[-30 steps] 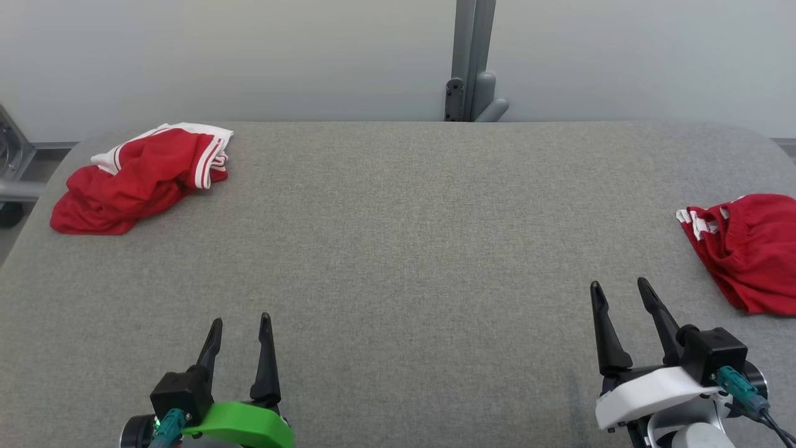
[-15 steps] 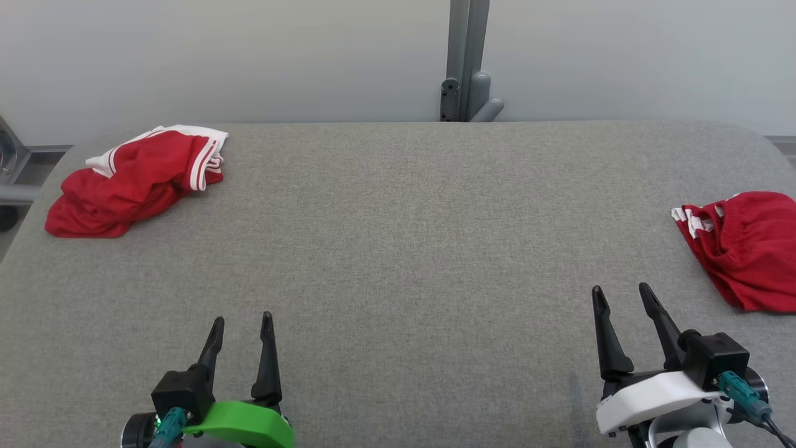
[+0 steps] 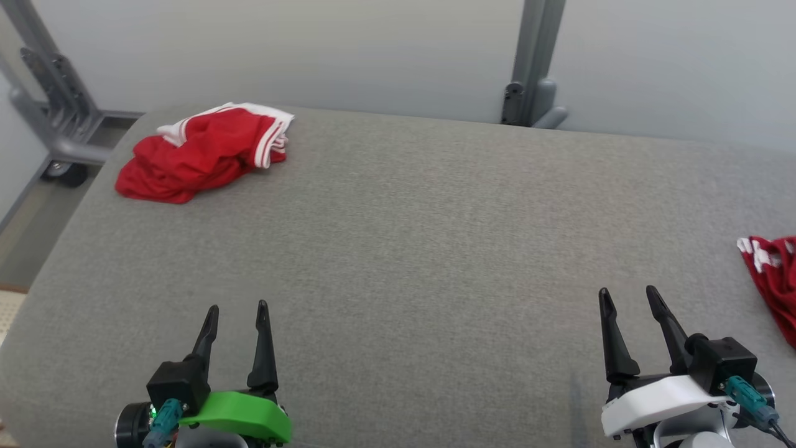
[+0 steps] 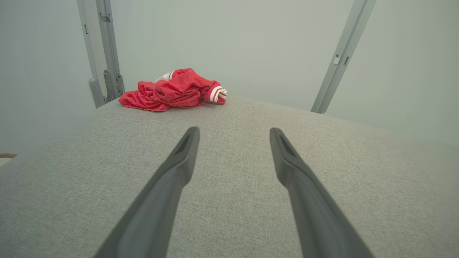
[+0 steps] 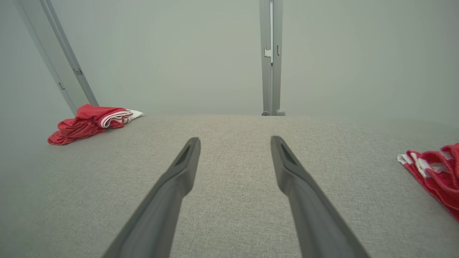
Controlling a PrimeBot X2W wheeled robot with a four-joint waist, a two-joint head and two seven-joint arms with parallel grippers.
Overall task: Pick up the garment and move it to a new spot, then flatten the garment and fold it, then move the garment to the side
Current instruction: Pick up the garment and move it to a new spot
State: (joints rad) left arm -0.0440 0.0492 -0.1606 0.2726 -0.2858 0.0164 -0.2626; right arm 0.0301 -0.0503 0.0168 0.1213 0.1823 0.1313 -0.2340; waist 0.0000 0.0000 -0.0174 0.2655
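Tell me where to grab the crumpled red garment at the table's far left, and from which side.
Probably pinch the raised red fold atop the garment, coming down from above with the open left hand. It lies bunched in a heap, folds standing proud, edges lying flat.

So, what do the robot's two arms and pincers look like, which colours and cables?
The left pincer and the right pincer each have two long, black, tapering fingers. The left one sits on a bright green shell, the right one on a white shell. Each carries a black block with a teal plug.
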